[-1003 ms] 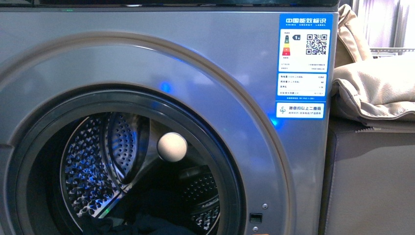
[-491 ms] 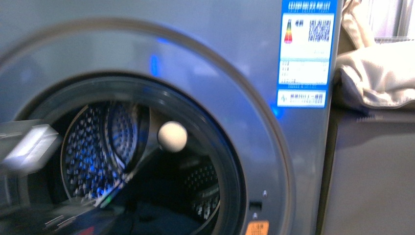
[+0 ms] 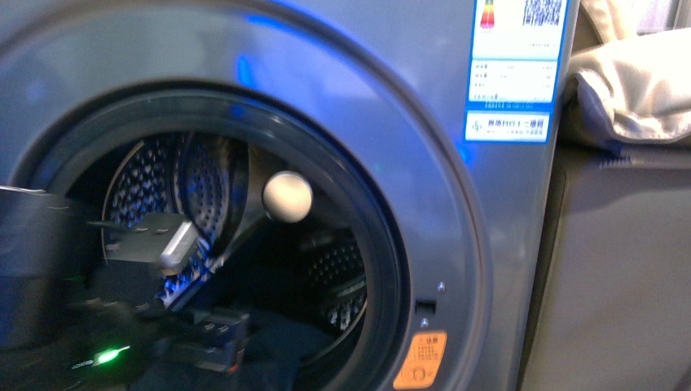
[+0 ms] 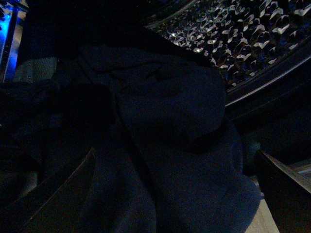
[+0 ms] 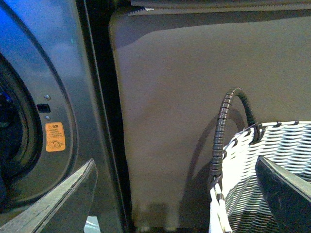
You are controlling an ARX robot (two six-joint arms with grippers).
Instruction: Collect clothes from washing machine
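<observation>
Left claw [image 4: 175, 153], spread wide, hovers right over the navy clothes [image 4: 165, 121] heaped low in the washing machine [image 3: 456, 244] drum [image 4: 243, 24], lined up for a grab I'd guess. Right claw [image 5: 175, 159] is spread too, parked near the woven basket [image 5: 272, 128].

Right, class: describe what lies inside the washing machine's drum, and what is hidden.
Crumpled dark navy clothes lie against the perforated drum, the open left gripper facing them. Anything beneath the fabric is covered; the rest is too dark.
</observation>
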